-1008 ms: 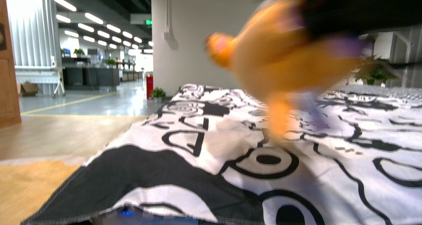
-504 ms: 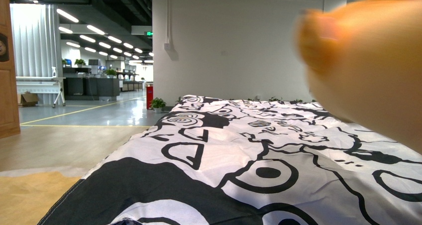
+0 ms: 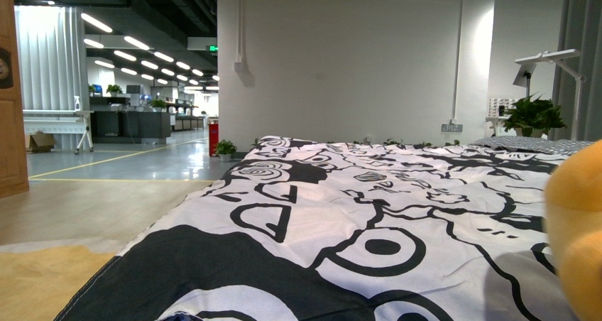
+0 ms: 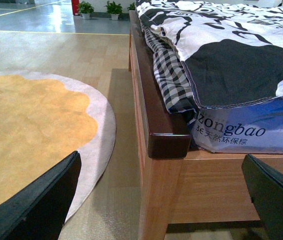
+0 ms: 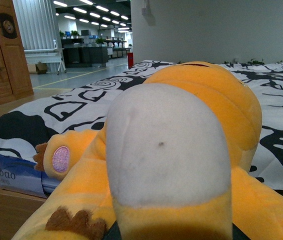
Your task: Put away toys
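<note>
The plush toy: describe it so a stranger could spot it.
Find the bed with the black-and-white cartoon-print cover. At its near edge, on the robot's right, is the plush toy. Unlike the printed cover, it is plain orange-yellow, with a round lilac paw pad.

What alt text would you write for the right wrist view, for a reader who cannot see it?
A large orange-yellow plush animal fills the foreground. Its pale oval patch faces the camera, and one paw with a pink-lilac pad sticks out to the side. Behind it spreads a black-and-white cartoon-print cover, then a lit office hall.
</note>
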